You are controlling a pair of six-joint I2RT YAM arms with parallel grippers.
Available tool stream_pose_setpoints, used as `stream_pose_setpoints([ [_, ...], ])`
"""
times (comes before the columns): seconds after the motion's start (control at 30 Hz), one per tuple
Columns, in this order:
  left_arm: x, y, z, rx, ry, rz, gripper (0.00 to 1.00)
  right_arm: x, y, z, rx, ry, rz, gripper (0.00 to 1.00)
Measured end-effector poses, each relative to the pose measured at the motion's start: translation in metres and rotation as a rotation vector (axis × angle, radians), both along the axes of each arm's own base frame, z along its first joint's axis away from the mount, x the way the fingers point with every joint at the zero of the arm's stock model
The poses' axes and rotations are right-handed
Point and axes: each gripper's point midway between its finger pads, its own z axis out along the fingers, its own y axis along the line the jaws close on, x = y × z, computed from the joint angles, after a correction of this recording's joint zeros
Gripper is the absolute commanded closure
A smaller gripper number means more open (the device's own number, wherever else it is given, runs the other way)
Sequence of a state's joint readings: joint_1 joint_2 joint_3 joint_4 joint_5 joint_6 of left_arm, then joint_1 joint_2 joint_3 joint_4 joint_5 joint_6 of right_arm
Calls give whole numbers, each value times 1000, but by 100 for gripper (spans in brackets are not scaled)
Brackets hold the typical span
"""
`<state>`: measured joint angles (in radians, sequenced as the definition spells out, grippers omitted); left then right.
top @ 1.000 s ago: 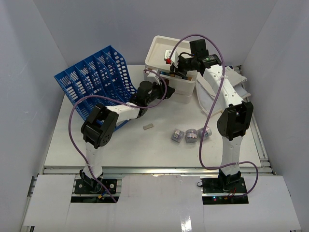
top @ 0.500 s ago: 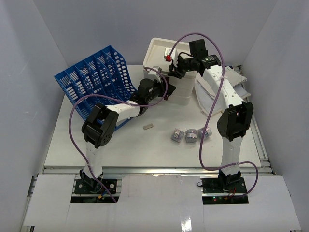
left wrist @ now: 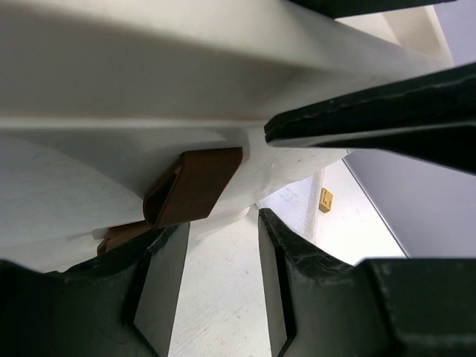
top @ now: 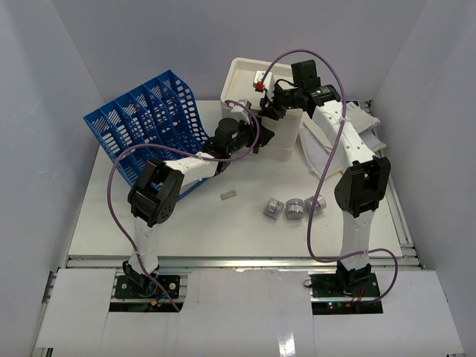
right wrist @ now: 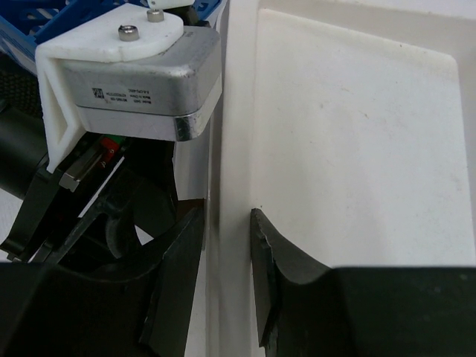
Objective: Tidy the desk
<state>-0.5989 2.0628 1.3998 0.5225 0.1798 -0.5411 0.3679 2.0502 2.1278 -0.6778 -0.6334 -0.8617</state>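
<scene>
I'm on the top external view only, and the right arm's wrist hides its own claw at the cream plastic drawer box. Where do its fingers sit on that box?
Observer: The right claw straddles a thin upright wall of the cream plastic drawer box, with one finger inside the hollow and one outside. I cannot tell whether it is pinching the wall.
Operator: And the left claw at the box's front, is it holding anything?
Observer: No. The left claw is open and empty, and only the flat white desk shows between its fingers.
Operator: What is right ahead of it?
Observer: A brown folded strip sits against the cream box, just beyond its fingertips.
</scene>
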Motion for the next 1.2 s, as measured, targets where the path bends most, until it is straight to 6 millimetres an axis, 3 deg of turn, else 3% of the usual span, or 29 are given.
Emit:
stream_pose_setpoints([
  [0.23,-3,6,6,-1,-33,9,34,-3,1,2,39,71,-43,45],
  [0.4,-18,33,28,1,-106,35,25,-10,-4,10,107,154,-68,38],
  [0.6,-47,61,75,7,-221,30,20,-36,-19,44,177,179,-105,29],
  [0.73,-67,70,87,32,-251,6,18,-57,-27,74,221,146,-119,26],
  [0.83,-75,72,79,59,-241,-19,18,-67,-30,85,243,127,-126,18],
  [1.0,-81,71,35,133,-135,-56,22,-97,-41,63,231,175,-146,2],
  [1.03,-80,71,27,145,-111,-58,24,-104,-44,58,228,180,-147,10],
  [1.2,-64,65,-16,193,-3,-42,33,-153,-62,27,216,225,-156,10],
])
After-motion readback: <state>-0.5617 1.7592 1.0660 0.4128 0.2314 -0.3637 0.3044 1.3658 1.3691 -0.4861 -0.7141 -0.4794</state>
